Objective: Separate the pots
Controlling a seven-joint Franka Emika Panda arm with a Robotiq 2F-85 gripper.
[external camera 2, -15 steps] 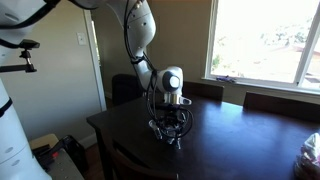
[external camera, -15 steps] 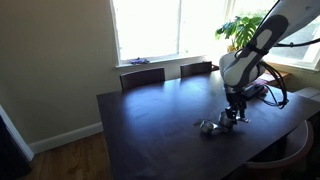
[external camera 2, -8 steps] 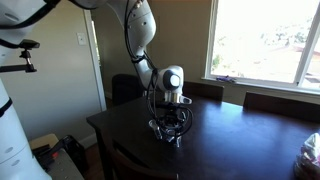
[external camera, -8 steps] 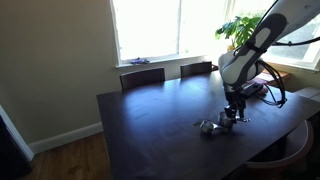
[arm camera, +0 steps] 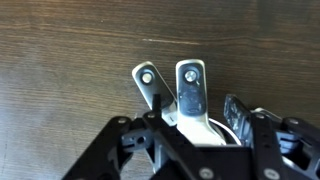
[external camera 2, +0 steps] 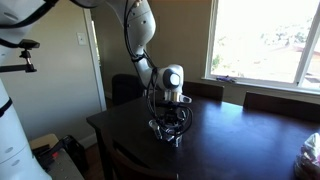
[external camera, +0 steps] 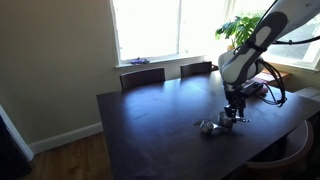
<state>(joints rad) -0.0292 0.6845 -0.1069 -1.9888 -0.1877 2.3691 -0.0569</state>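
Observation:
Two small shiny silver pots [arm camera: 205, 128] sit nested on the dark table. Their flat handles, one [arm camera: 150, 85] beside the other [arm camera: 192, 85], fan out away from the wrist. My gripper [arm camera: 197, 115] is down over them, its fingers [arm camera: 238, 115] part open above the table. In both exterior views the gripper [external camera: 233, 113] [external camera 2: 170, 122] stands upright just above the table with the silver pots [external camera: 210, 127] [external camera 2: 165, 132] at its tips. The pot bodies are mostly hidden by the gripper.
The dark wooden table [external camera: 150, 120] reaches to its near edge well past the pots. Chairs [external camera: 142, 77] stand at the far side under the window. A potted plant [external camera: 240, 30] and cables [external camera: 272, 95] lie beside the arm.

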